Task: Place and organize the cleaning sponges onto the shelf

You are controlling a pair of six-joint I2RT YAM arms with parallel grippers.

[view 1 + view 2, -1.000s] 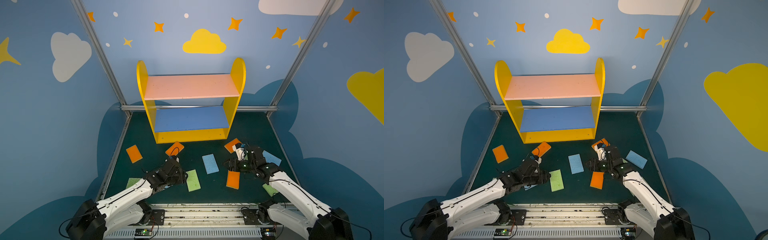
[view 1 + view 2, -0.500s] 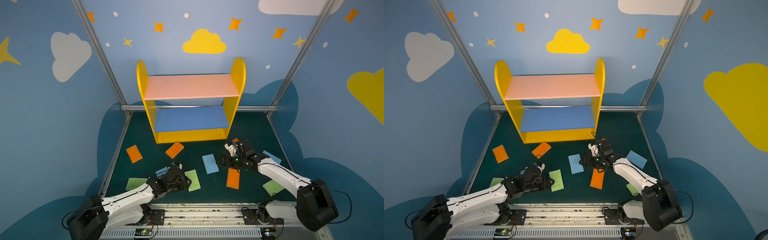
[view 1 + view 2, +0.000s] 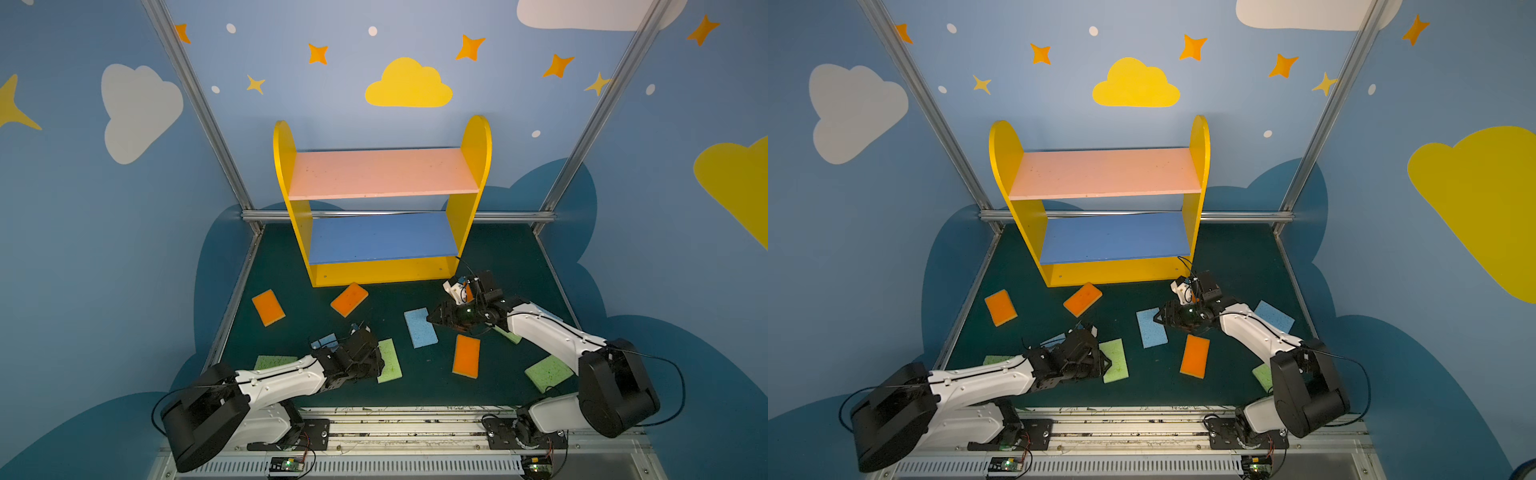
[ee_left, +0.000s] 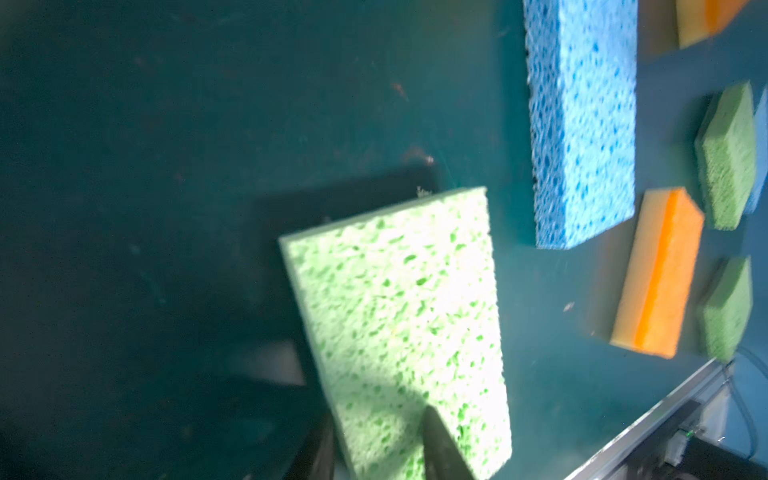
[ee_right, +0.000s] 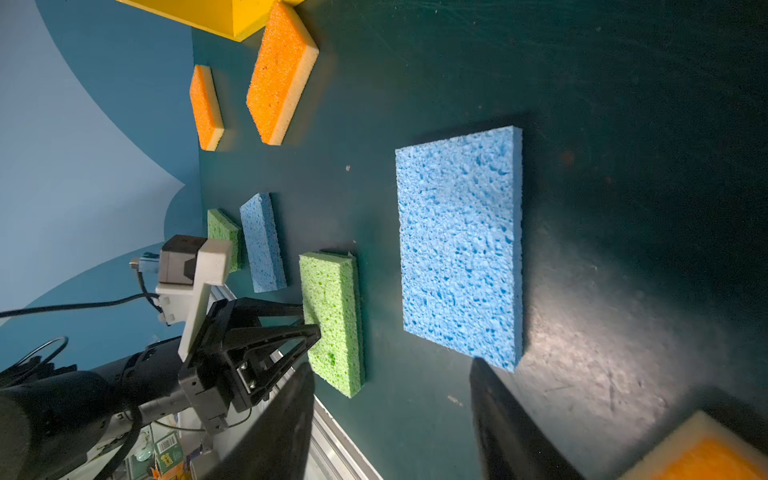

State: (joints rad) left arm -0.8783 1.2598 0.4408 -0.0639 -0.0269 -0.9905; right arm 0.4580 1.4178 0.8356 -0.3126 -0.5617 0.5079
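Sponges (image 3: 466, 356) lie scattered on the dark green counter (image 3: 415, 390) in front of the shelf (image 3: 382, 172). Its pink, blue and yellow boards are all bare, so I judge the work to be at its first pick-ups.

The left claw (image 3: 377, 366) has its jaws about the near end of a green sponge (image 3: 390, 360) toward the front of the counter. The left wrist view is blurred, so I cannot tell whether the pinch is firm or the jaws only bracket the sponge. The right claw (image 3: 432, 321) stands open and empty, low over the counter. Its tips are at the edge of a blue sponge (image 3: 420, 328) in the middle.

The left claw likely needs a sure hold before it lifts and carries the green sponge back to a board. The right needs to straddle the blue sponge and close.

- **Green:** four, one partly under each arm.
- **Blue:** three, one tucked behind each arm.
- **Orange with a yellow face:** four. The fourth is probably the scrap of orange behind the right wrist camera.

That makes eleven sponges, two claws and one shelf of three boards.
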